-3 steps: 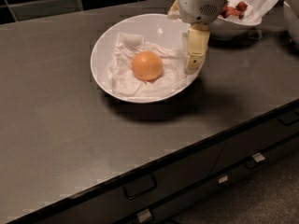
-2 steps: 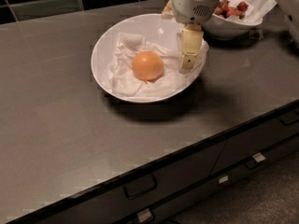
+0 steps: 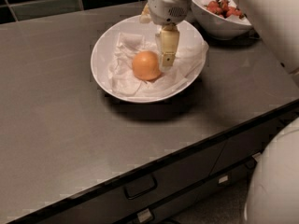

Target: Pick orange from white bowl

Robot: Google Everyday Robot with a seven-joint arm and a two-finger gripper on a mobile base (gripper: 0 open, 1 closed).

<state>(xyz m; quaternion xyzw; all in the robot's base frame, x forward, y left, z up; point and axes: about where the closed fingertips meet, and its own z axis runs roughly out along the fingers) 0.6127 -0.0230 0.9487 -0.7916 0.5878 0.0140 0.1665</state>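
Observation:
The orange (image 3: 146,65) lies in the middle of the wide white bowl (image 3: 100,55), on crumpled white paper. My gripper (image 3: 161,43) hangs over the bowl from the upper right. One pale finger (image 3: 168,48) reaches down just right of the orange, close to it or touching it. The other finger is mostly hidden behind the wrist at the bowl's far rim. The jaws stand apart and hold nothing.
A smaller white bowl with red pieces (image 3: 219,13) stands behind and to the right of the wide bowl. The bowls sit on a dark grey counter (image 3: 60,134) with drawers under its front edge. A white part of the robot's body (image 3: 275,185) fills the lower right corner.
My gripper has moved left across the bowl, from its right rim to right beside the orange. The orange and both bowls have not moved.

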